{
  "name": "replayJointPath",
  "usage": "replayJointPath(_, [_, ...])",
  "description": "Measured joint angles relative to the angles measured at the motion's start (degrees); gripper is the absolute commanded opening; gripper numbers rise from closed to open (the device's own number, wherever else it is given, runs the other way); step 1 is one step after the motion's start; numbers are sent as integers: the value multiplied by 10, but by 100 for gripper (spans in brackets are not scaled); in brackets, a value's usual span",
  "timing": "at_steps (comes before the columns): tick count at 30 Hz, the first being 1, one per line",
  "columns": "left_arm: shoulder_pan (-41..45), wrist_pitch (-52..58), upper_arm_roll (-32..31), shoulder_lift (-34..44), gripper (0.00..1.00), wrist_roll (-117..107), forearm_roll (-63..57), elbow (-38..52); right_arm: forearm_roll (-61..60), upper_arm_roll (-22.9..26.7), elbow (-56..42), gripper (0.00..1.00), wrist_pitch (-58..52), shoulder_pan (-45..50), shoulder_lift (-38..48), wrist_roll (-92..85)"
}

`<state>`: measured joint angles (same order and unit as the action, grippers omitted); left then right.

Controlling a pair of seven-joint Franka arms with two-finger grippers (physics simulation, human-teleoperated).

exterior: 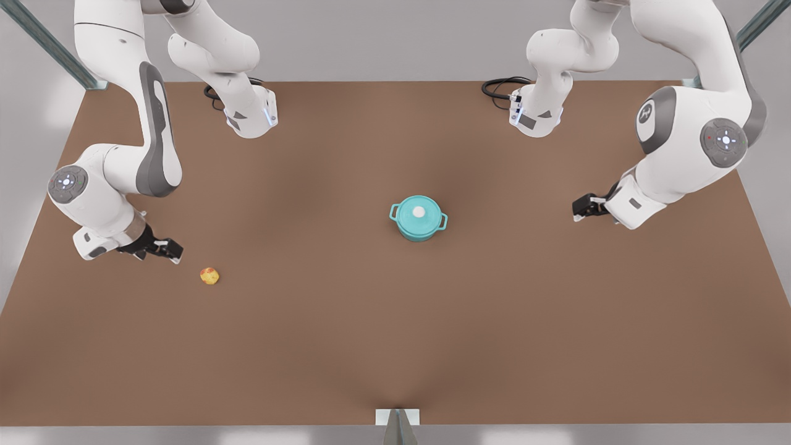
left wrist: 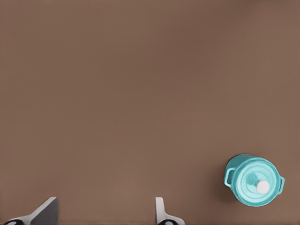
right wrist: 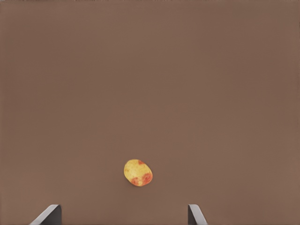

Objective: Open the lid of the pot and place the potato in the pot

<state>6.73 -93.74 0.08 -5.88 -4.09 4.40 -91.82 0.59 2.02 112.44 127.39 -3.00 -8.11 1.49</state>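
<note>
At mid-table [exterior: 346, 346], sitting closed: small round teal pot [exterior: 418, 227] under flat teal lid with white knob [exterior: 418, 212]. Lying far toward the front view's left, tiny lumpy yellow potato with reddish patch [exterior: 209, 275]. Hovering just beside it, right gripper [exterior: 168, 250], fingers [right wrist: 48, 216] apart; waiting well apart from pot, left gripper [exterior: 584, 206], fingers [left wrist: 44, 212] spread.

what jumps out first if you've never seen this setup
The teal pot near the middle of the brown table, its lid still on. Then the small yellow potato toward the front view's left, close to the open right gripper. The open left gripper waits on the front view's right.
</note>
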Motion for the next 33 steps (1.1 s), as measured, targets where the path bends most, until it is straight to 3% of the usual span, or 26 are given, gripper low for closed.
replayJointPath(5, [23,-4,-6,-66,100,-7,2,49,2,0,0,100,15,0,-3,2])
replayJointPath(9, [245,-50,-14,-162,100,-52,-21,88,58,-3,-6,100,20,7,-12,-53])
replayJointPath(11, [313,-76,-19,-197,100,-91,-25,106,72,-1,-16,100,14,8,-8,-84])
replayJointPath(18, [356,-160,-17,-267,100,-216,-17,66,80,-16,-61,100,-23,42,-83,-171])
replayJointPath(22, [377,-256,-18,-230,100,-282,-18,-53,78,-24,-52,100,-6,54,-118,-208])
replayJointPath(33, [381,-364,-17,-228,100,-406,-59,-119,76,-20,42,100,105,46,-121,-284])
